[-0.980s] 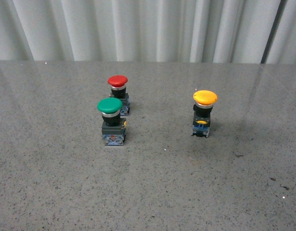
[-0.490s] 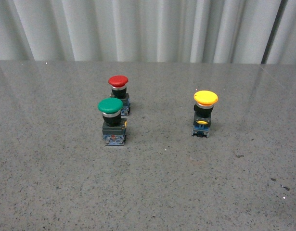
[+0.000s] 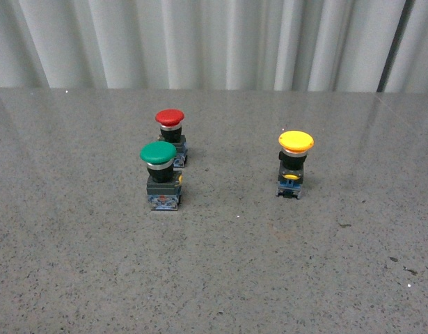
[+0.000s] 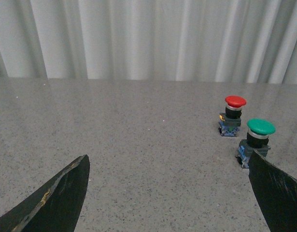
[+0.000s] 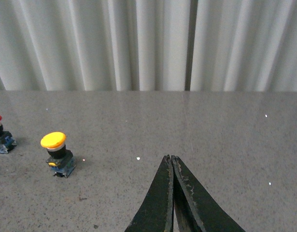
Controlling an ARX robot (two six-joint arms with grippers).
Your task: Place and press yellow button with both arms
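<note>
The yellow button (image 3: 296, 163) stands upright on the grey table, right of centre in the front view, and neither arm shows there. It also appears in the right wrist view, the yellow button (image 5: 56, 153) well off to one side of my right gripper (image 5: 171, 159), which is shut with nothing between its tips. My left gripper (image 4: 167, 162) is open wide over bare table. The yellow button is out of the left wrist view.
A green-capped switch (image 3: 160, 175) and a red-capped switch (image 3: 171, 136) stand close together left of centre. The green switch (image 4: 257, 141) sits just beyond one left finger. A pale pleated curtain (image 3: 214, 42) backs the speckled grey table (image 3: 220, 271).
</note>
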